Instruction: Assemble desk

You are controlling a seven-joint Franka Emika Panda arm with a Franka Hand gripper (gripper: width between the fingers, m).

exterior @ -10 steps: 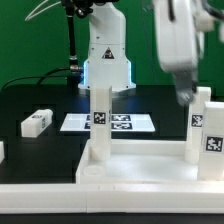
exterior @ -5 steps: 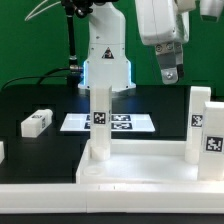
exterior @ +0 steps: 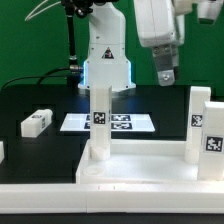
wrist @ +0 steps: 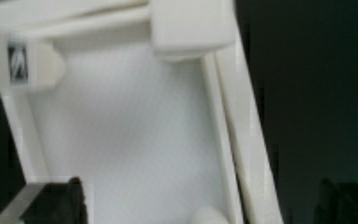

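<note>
The white desk tabletop [exterior: 140, 178] lies upside down at the front of the table. Three white tagged legs stand upright in its corner sockets, one in the middle [exterior: 100, 120] and two at the exterior view's right [exterior: 207, 125]. My gripper [exterior: 165, 74] hangs in the air above and between them, open and empty. In the wrist view the tabletop [wrist: 131, 130] fills the picture, with a standing leg [wrist: 194, 30] and a tagged leg [wrist: 25, 65] beyond it. The dark fingertips [wrist: 51, 203] stand far apart around my gripper's gap [wrist: 197, 205].
A loose white leg [exterior: 37, 122] lies on the black table at the exterior view's left, another part [exterior: 2, 150] at the left edge. The marker board [exterior: 125, 123] lies flat behind the tabletop. The robot base [exterior: 105, 55] stands at the back.
My gripper has risen and moved toward the exterior view's left, away from the right-hand legs. Most of that happened in the first half second. The parts have not moved.
</note>
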